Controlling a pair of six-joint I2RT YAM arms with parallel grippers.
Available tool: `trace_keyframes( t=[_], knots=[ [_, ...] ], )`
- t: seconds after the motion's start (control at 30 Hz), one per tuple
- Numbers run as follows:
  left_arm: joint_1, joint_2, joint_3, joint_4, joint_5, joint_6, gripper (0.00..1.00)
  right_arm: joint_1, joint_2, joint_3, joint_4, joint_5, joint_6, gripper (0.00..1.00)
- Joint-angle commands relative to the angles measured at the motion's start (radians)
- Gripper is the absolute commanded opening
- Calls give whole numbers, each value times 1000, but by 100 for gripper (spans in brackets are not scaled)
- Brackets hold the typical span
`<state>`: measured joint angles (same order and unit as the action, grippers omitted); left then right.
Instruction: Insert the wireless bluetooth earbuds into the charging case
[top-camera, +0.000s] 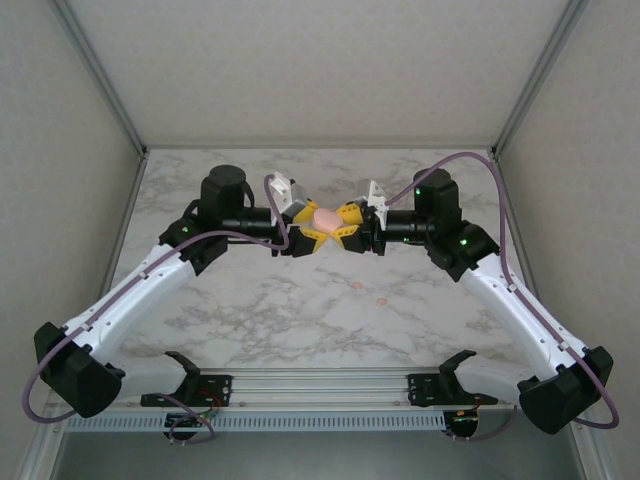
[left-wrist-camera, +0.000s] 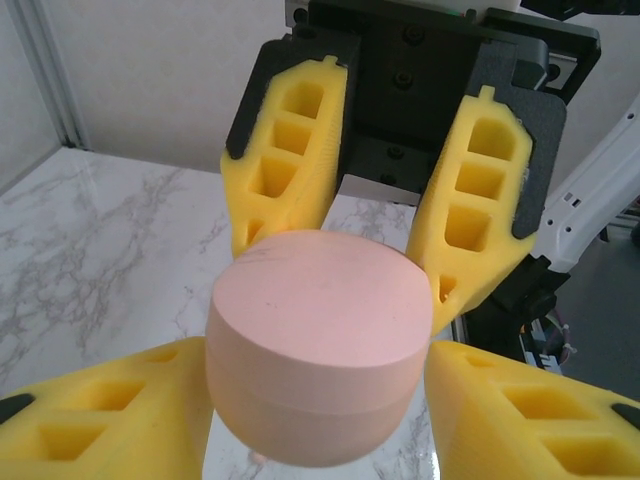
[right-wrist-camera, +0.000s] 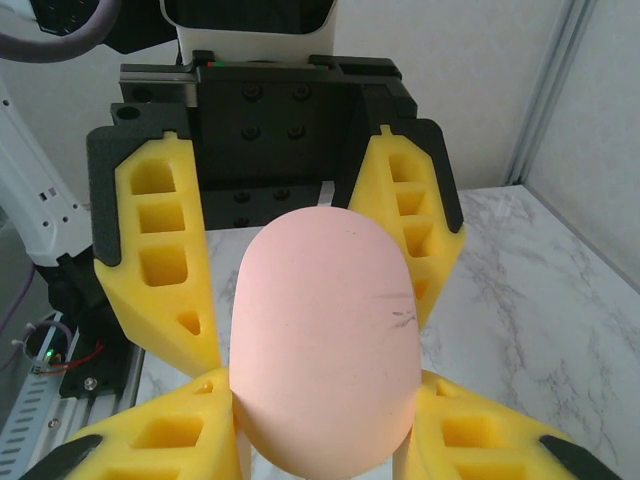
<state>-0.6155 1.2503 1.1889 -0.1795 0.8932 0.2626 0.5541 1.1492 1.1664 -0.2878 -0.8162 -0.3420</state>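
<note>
Marble desk underneath; case aloft, pinched by right end effector alone, left end effector still closing around it, earbuds loose below both, nearer the right one.

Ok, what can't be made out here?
1. Inside of the case: hidden by its own shell, both wrist views.
2. Two pink specks on the table: too small in the top view to identify.
3. Left end effector: fingers cut off by the left wrist view's bottom edge, grip unclear.
</note>
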Motion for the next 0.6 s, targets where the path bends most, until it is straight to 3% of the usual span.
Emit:
trace_keyframes(
  t=[0.0,0.23,0.5,0.57],
  knots=[
    [-12,5,40,-11,23,6,55,-6,-10,-8,12,-35,-15,30],
    [-13,5,39,4,24,-7,43,-6,-10,-10,2,-30,-26,30],
    [-13,-2,63,-64,17,50,42,-6,-7,14,-76,-22,-75,32],
    [-13,1,64,-54,21,41,34,-5,-1,22,-85,-23,-72,33]
  ],
)
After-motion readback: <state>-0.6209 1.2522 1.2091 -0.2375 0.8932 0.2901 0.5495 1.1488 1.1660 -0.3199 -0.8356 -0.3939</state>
